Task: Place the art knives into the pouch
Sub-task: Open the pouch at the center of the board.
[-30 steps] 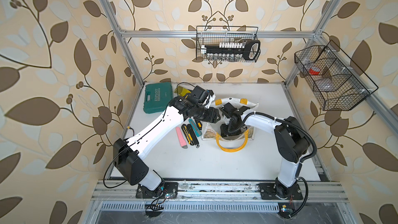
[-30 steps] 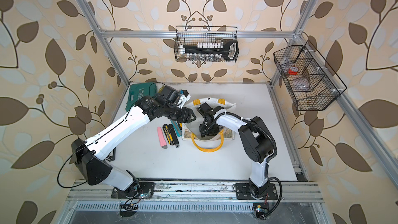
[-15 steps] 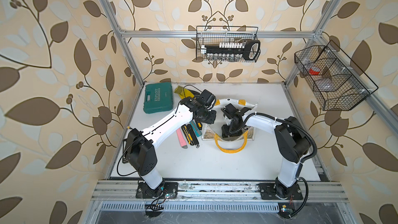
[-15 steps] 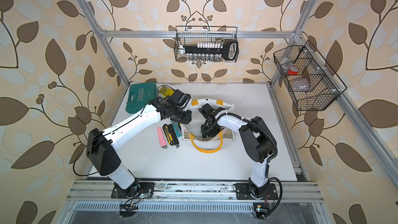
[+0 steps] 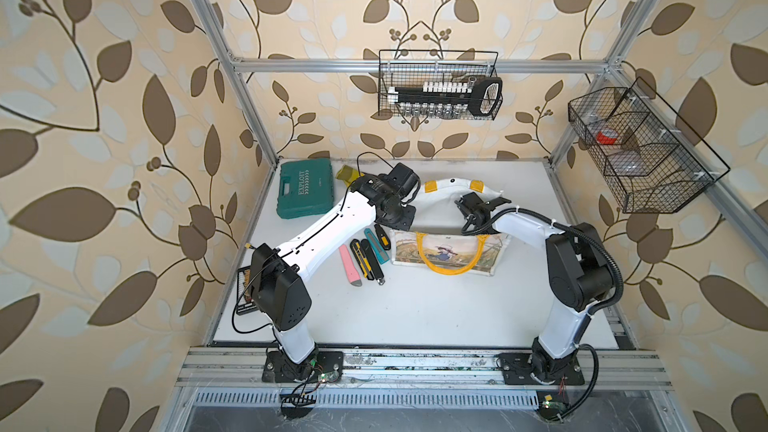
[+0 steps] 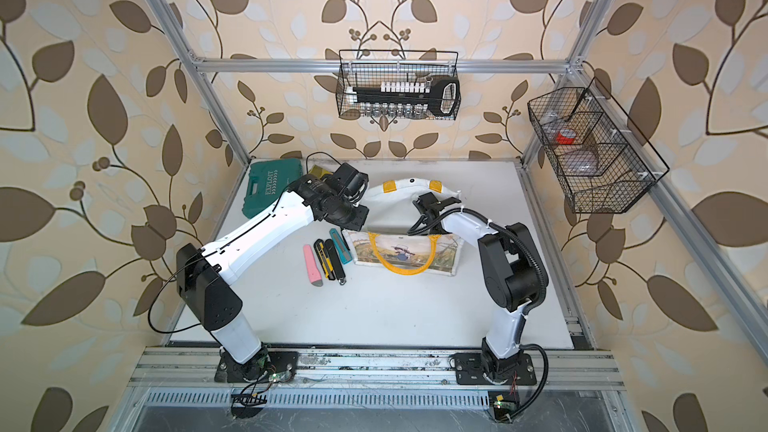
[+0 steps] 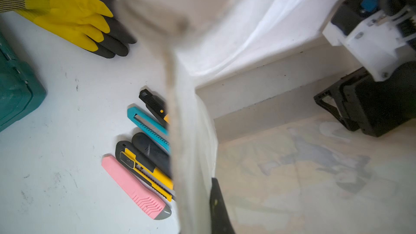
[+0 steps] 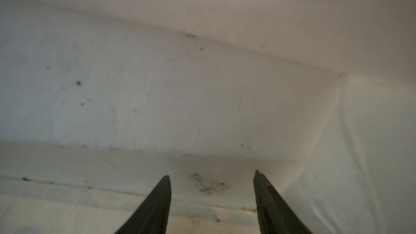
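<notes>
While my left gripper (image 5: 395,218) clamps the pouch (image 5: 405,251) by its side rim to hold the mouth up, and my right gripper (image 8: 211,174) sits inside, jaws apart and empty, likely bracing it open, the art knives (image 7: 144,167) lie untaken on the table (image 5: 415,317) just beside it.

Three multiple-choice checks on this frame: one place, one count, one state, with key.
1. The green tool case lies at: A the table's far left corner; B a wall basket; C the near right edge.
2. How many utility knives lie beside the pouch? A two; B five; C eight.
3. The right gripper is: A open, empty; B shut on a knife; C shut on a handle.
Key: A, both top views show it back left; B, five lie side by side; A, its jaws stand apart over the pouch's white inside.
</notes>
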